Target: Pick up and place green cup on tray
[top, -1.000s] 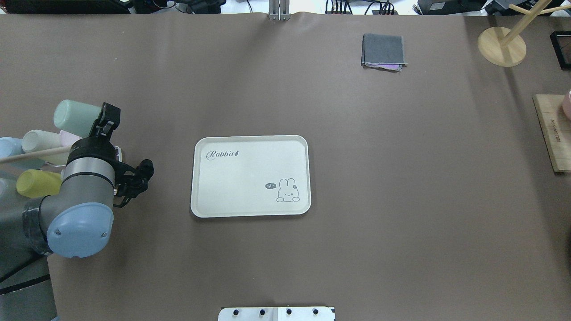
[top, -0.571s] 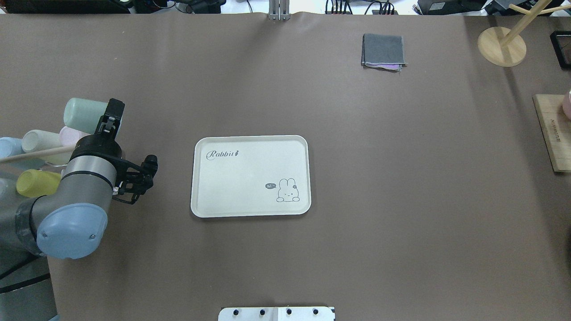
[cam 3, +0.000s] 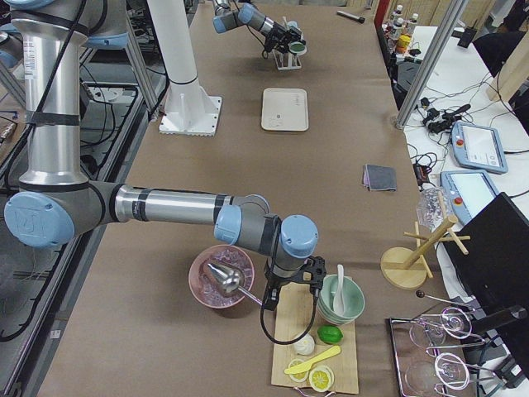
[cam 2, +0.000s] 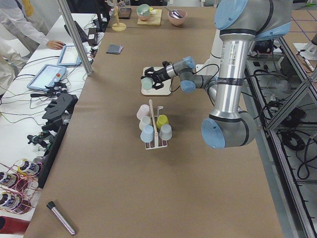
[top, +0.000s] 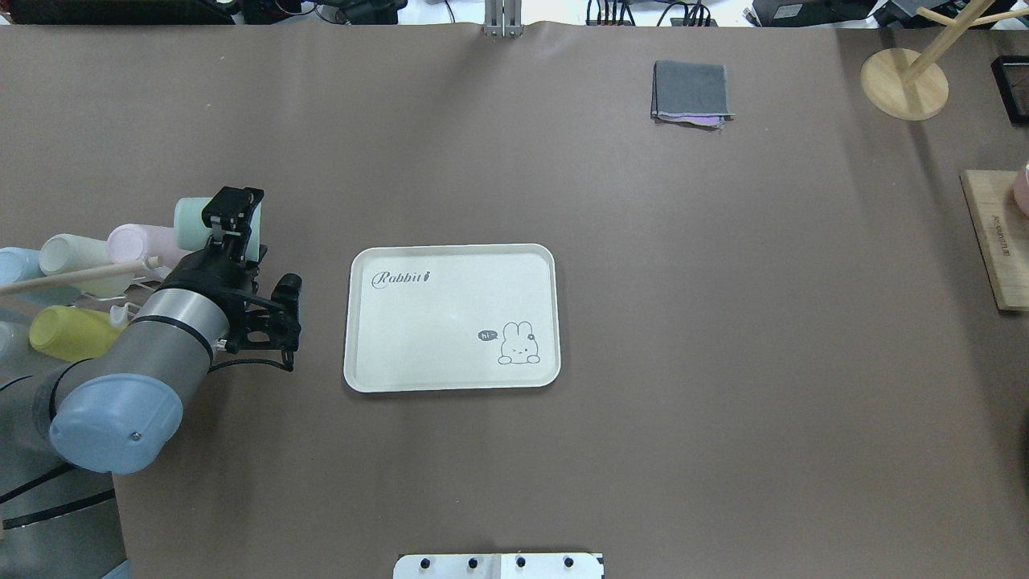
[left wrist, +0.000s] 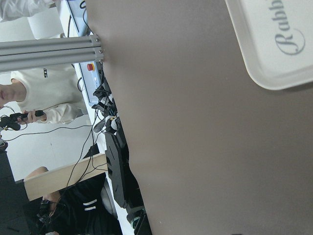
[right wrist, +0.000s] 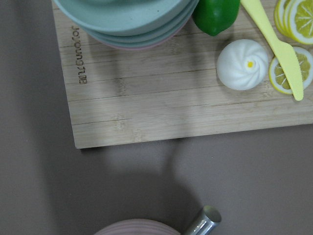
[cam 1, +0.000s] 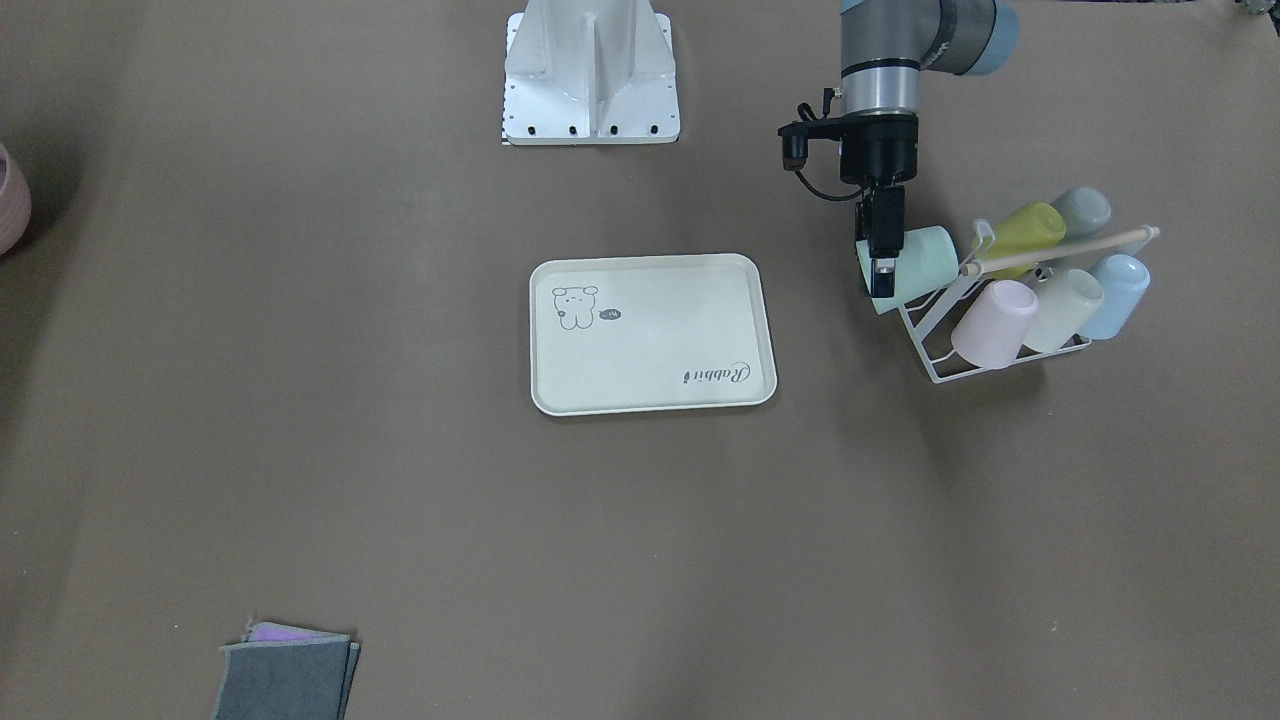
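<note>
The green cup (top: 191,222) hangs on its side well above the table, pale mint, to the right of the cup rack (cam 1: 945,362). My left gripper (top: 235,211) is shut on its rim, and the cup (cam 1: 920,262) sits a short way from the rack in the front-facing view. The cream tray (top: 450,322) with the "Rabbit" script lies flat and bare, right of the cup. My right gripper (cam 3: 293,277) shows only in the exterior right view, by a wooden board; I cannot tell whether it is open or shut.
The rack holds pink (cam 1: 995,322), cream (cam 1: 1062,308), blue (cam 1: 1115,295), yellow-green (cam 1: 1025,235) and grey-green (cam 1: 1080,210) cups. A folded grey cloth (top: 691,90), a wooden stand (top: 904,83) and a wooden board (top: 997,241) lie far right.
The left gripper has carried the green cup rightward, off the rack and closer to the tray. The tray has not moved.
</note>
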